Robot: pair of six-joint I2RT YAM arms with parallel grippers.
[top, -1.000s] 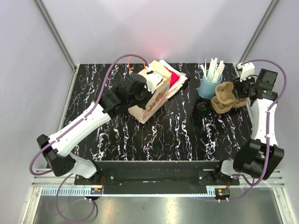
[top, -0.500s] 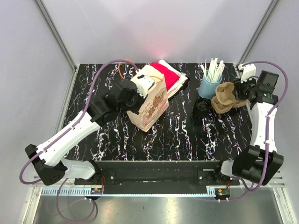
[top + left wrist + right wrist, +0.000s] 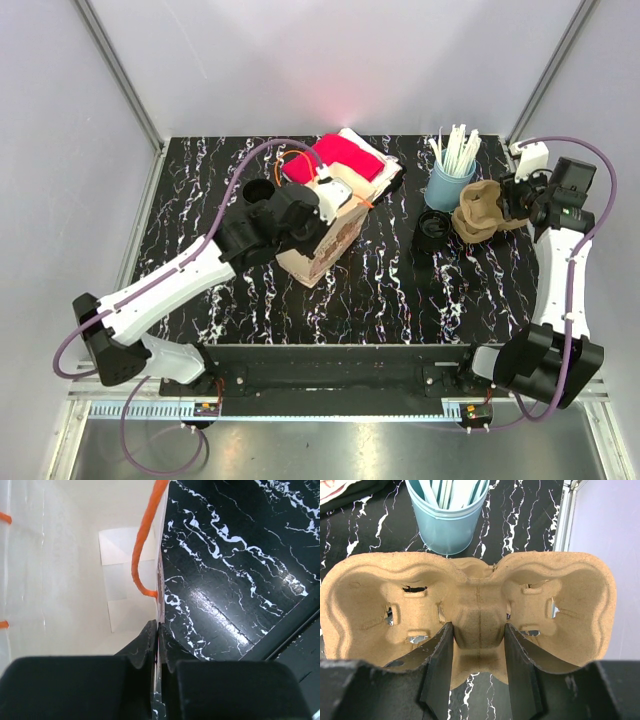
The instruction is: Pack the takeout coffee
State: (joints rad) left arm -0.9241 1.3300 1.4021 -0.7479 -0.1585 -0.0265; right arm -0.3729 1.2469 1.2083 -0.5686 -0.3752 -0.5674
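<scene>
Moulded brown pulp is being gripped by the right gripper (image 3: 479, 645). Its fingers are being clamped on the central ridge of the cup carrier (image 3: 560, 595), whose long axis is lying crosswise to them, one cup well at each side. The carrier is being held above the desk (image 3: 400, 300) near the right edge, toward the far right corner, just beside the blue tin (image 3: 447, 522).

The left gripper (image 3: 158, 635) is being pressed shut on one wall of the paper bag (image 3: 75, 580), below its orange handle (image 3: 145, 540). The bag is standing at the far middle of the desk, mouth open.

The bag is lying well to the left of the carrier, with a black cup (image 3: 433, 228) between them. It is judged that a leftward carry by the right arm is being called for, with the long axis matched to the mouth.
</scene>
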